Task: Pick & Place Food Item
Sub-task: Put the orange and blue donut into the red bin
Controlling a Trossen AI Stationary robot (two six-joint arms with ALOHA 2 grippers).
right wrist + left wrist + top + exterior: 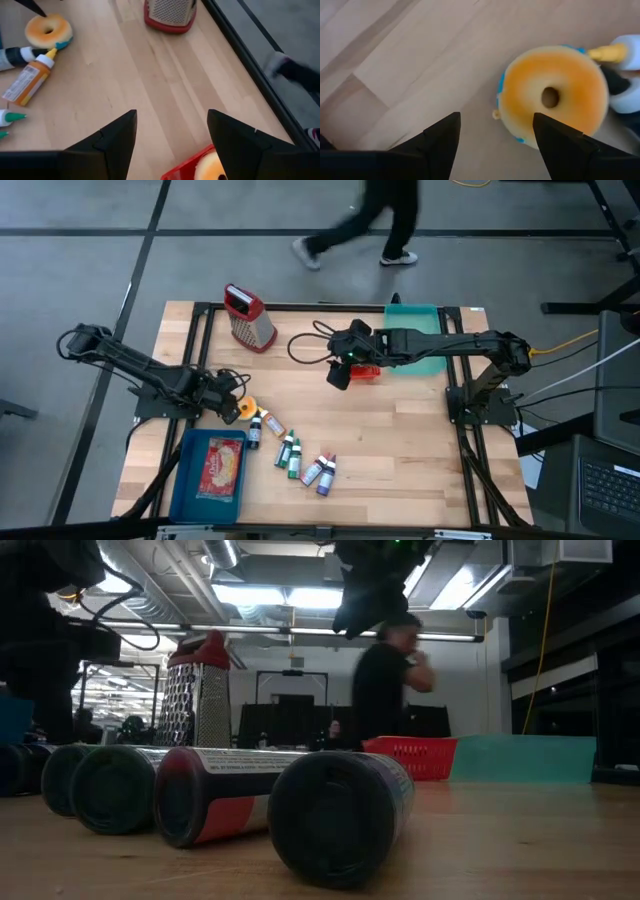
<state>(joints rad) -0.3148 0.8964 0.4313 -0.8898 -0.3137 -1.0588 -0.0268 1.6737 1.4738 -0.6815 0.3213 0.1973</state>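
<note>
Both pincers stood spread, and neither one pinched anything. Left gripper (236,402) hung low over the wooden table (400,440), near its nine o'clock side, with its two dark fingers (442,142) apart. Right gripper (340,372) hung higher up, a bit toward twelve o'clock from the middle of the table, and its fingers (117,140) were apart too.

A teal bin (425,340) sat at the one o'clock corner. A blue tray (185,480) lay at the seven o'clock corner with a red packet (222,465) inside it. A metal grater (250,320) with a red top stood upright near eleven o'clock. A small red basket (365,372) sat just beside the right gripper, touching the teal bin's side, and the right wrist view showed a donut (212,170) inside that basket.

A row of little bottles (295,455) lay on their sides near six o'clock, some with green caps and some with purple ones. An orange bottle (30,82) lay close to the left gripper.

Smallest was the food item, a yellow donut (552,95) with a hole. It lay flat on the table right at the tips of the left gripper, touching the orange bottle's tip. A person (385,680) walked past beyond the twelve o'clock edge.
</note>
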